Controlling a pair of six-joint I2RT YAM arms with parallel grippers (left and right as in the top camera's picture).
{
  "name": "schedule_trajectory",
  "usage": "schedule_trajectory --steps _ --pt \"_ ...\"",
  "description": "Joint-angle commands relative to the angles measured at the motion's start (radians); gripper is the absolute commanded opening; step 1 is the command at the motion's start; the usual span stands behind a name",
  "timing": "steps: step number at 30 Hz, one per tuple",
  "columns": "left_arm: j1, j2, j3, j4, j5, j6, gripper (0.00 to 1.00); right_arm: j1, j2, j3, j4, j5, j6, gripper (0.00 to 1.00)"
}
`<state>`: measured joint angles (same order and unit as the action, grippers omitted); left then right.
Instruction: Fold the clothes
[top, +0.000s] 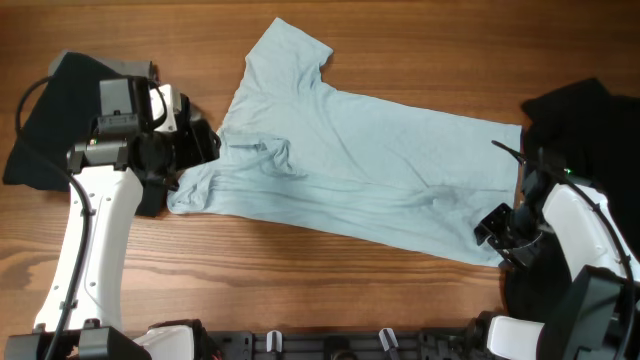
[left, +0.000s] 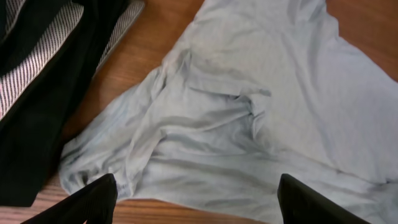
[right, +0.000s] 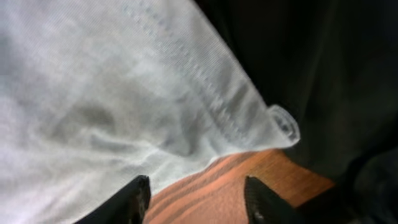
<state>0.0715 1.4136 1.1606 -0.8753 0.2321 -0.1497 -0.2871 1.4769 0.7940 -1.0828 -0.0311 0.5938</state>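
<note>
A pale aqua-blue T-shirt (top: 350, 160) lies spread across the wooden table, one sleeve up at the back, its left end crumpled. My left gripper (top: 195, 145) is open at that crumpled end; in the left wrist view the shirt (left: 249, 106) lies just beyond the open fingers (left: 196, 202). My right gripper (top: 505, 240) is open at the shirt's front right hem corner (right: 283, 127), its fingers (right: 199, 199) over bare wood beside the hem. A black garment with grey lining (top: 60, 110) lies at the left, another black garment (top: 590, 130) at the right.
The black garment with striped grey lining (left: 37, 68) lies close to the left of the shirt's crumpled end. Black fabric (right: 323, 74) borders the shirt's hem on the right. Bare wood (top: 300, 270) runs along the table's front.
</note>
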Motion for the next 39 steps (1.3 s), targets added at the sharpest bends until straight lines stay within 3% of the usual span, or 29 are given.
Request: schedule_trajectory --steps 1,2,5,8,11,14,17,20,24,29,34,39 --pt "-0.005 0.019 0.002 0.025 0.058 0.075 0.8 -0.004 -0.05 0.085 -0.023 -0.048 -0.018 0.56" --pt "-0.012 0.029 0.002 0.042 0.091 0.108 0.75 -0.004 -0.061 0.097 -0.03 -0.048 -0.019 0.56" --pt "-0.058 0.085 0.002 0.117 0.099 0.121 0.47 -0.004 -0.13 0.156 -0.065 -0.053 -0.019 0.56" --pt "-0.097 0.143 0.002 0.207 0.1 0.127 0.4 -0.004 -0.181 0.2 -0.062 -0.092 -0.07 0.56" --pt "-0.149 0.19 0.02 0.394 0.1 0.143 0.45 -0.004 -0.252 0.235 -0.003 -0.239 -0.227 0.57" --pt "-0.18 0.237 0.09 0.468 0.099 0.142 0.53 -0.004 -0.286 0.235 0.031 -0.356 -0.282 0.59" --pt "-0.193 0.285 0.166 0.467 0.085 0.142 0.65 -0.004 -0.288 0.235 0.053 -0.388 -0.29 0.6" --pt "-0.193 0.314 0.199 0.541 0.084 0.142 0.65 -0.004 -0.288 0.234 0.074 -0.388 -0.299 0.6" --pt "-0.193 0.481 0.229 0.747 0.018 0.162 0.66 -0.004 -0.288 0.234 0.078 -0.389 -0.299 0.61" --pt "-0.194 0.702 0.229 1.04 0.001 0.172 0.82 -0.004 -0.288 0.234 0.077 -0.388 -0.298 0.61" --pt "-0.194 0.848 0.228 1.196 -0.014 0.172 0.82 -0.004 -0.288 0.233 0.075 -0.388 -0.298 0.61" --pt "-0.194 0.922 0.228 1.222 -0.043 0.172 0.81 -0.004 -0.288 0.233 0.073 -0.388 -0.298 0.61"
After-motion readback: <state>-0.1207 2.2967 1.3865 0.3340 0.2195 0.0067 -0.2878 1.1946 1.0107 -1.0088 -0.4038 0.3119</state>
